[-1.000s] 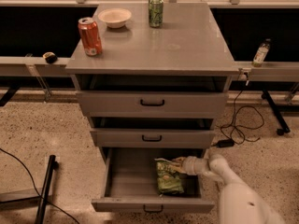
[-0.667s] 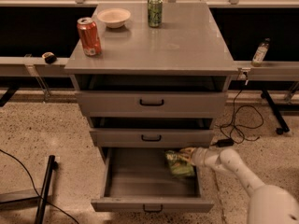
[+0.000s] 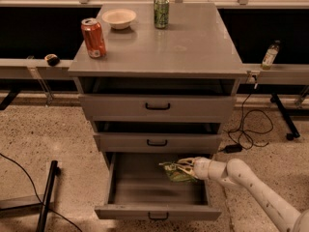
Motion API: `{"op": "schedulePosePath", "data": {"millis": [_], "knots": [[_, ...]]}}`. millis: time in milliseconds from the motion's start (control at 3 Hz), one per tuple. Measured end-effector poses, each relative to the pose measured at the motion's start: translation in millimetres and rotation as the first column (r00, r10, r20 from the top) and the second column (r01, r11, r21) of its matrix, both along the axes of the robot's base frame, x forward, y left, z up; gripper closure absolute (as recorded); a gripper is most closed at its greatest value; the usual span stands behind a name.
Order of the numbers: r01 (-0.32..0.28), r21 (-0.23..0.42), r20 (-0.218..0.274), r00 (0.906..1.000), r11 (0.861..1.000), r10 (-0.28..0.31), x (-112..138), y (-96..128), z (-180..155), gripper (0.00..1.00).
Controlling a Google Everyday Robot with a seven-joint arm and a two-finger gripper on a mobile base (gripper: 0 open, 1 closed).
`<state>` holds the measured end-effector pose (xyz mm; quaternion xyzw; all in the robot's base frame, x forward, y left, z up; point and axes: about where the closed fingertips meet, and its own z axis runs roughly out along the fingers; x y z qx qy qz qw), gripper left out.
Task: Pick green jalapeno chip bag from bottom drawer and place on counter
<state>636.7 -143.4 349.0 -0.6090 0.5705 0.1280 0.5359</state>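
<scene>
The main risk from here is the way out. The bottom drawer (image 3: 144, 183) is pulled open, but the front of the middle drawer (image 3: 157, 142) hangs just above its back half. A straight lift from the present spot could drag the bag or the claw against that front and strip the bag loose. The hold also looks thin: crinkled foil taken by one edge can slide out of a pinch, and a quick swing upward would make that more likely. If the bag dropped, it would land back in the drawer or on the floor beside the cabinet. Higher up, the worktop (image 3: 193, 47) carries a red can (image 3: 93, 37), a pale bowl (image 3: 119, 18) and a green can (image 3: 161, 12) towards its back and left. A careless set-down there could topple one of them, while the near right part appears free

The claw (image 3: 182, 167) reaches in from the right on the white arm (image 3: 241, 175), over the right rear part of the open drawer. Its fingers look pressed together on the green jalapeno chip bag (image 3: 175, 174), pinching it by its upper right edge. The bag sits at the fingertips and just below and left of them, inside the drawer near its right wall. It is clear of the drawer floor
</scene>
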Motion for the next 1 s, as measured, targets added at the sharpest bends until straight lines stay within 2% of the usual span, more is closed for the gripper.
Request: {"op": "schedulePosePath", "data": {"millis": [333,667,1000], "knots": [[0.001,0.000,0.000,1.0000,1.000,-0.001,1,-1,0,1.00],[-0.023,-0.009,0.055,0.9982,1.000,0.024,-1,-1,28,1.00],[-0.093,-0.018,0.186,0.9781,0.996,0.095,-13,-5,113,1.00]]}}
